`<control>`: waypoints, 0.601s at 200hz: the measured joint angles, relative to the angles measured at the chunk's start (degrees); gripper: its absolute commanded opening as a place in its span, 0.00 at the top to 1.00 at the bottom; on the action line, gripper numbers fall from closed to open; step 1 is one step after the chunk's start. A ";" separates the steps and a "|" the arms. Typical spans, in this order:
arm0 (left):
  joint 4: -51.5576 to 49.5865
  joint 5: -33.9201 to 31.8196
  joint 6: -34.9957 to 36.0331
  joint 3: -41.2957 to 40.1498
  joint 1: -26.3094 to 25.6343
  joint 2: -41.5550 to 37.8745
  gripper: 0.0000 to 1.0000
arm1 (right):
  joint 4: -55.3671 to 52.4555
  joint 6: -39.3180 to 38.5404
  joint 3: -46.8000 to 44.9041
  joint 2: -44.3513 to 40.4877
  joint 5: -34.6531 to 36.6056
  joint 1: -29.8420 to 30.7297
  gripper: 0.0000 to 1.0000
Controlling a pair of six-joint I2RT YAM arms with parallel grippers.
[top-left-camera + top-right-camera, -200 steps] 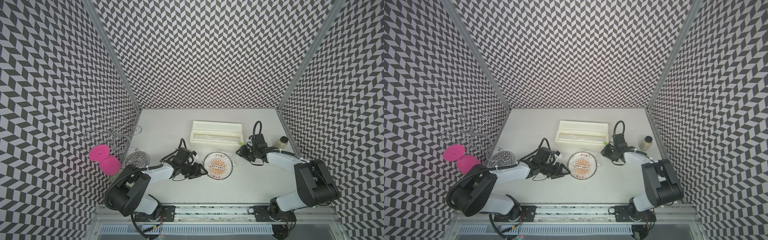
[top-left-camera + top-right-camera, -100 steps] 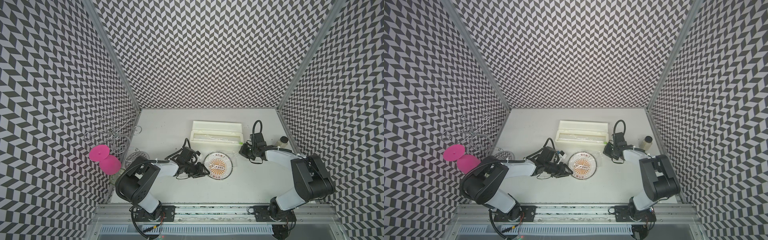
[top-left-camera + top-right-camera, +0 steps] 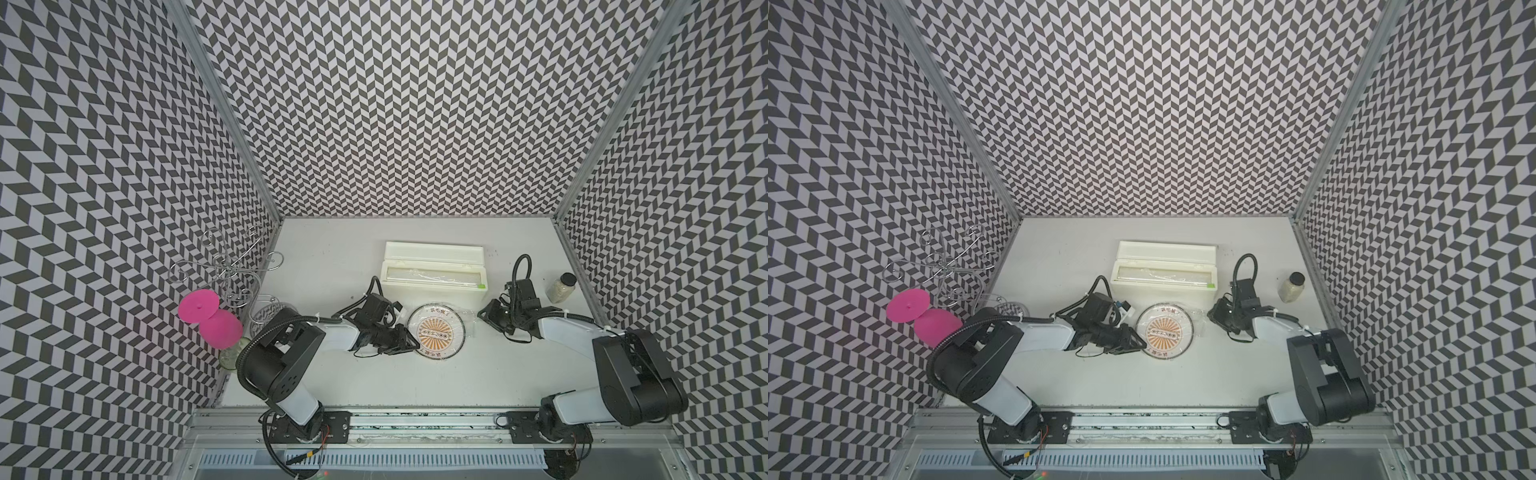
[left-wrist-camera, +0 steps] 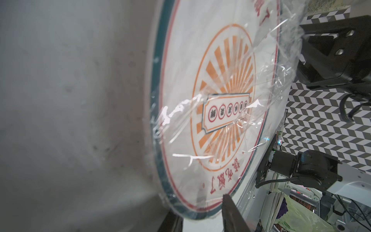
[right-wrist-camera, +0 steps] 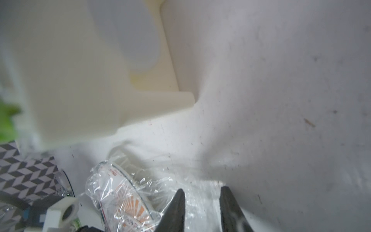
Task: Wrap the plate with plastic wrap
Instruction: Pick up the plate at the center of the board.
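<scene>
Clear film, the wrap (image 5: 156,186), is draped over the plate (image 3: 435,330), which lies flat on the table (image 3: 332,374) just in front of the box (image 3: 432,286); a loose crinkled flap spills off the plate's right side; that flap lies straight ahead of the right gripper (image 5: 201,190), jaws apart with film between them, so the right arm is nearer; the left gripper (image 3: 409,343) sits at the opposite rim, jaws apart astride the edge, not visibly clamped; likely the right pinches and tucks.
</scene>
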 measured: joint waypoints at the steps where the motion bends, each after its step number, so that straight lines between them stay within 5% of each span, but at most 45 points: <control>1: 0.00 -0.02 0.07 0.00 0.00 0.02 0.69 | -0.17 -0.11 0.09 0.00 0.04 0.00 0.56; 63: 1.73 0.11 0.70 0.09 0.07 1.77 0.84 | -14.62 -8.33 9.33 -2.89 5.92 -0.13 0.49; 120: 2.97 0.70 0.37 0.31 1.20 1.49 0.98 | -19.78 -16.28 9.01 -10.45 3.93 -0.11 0.48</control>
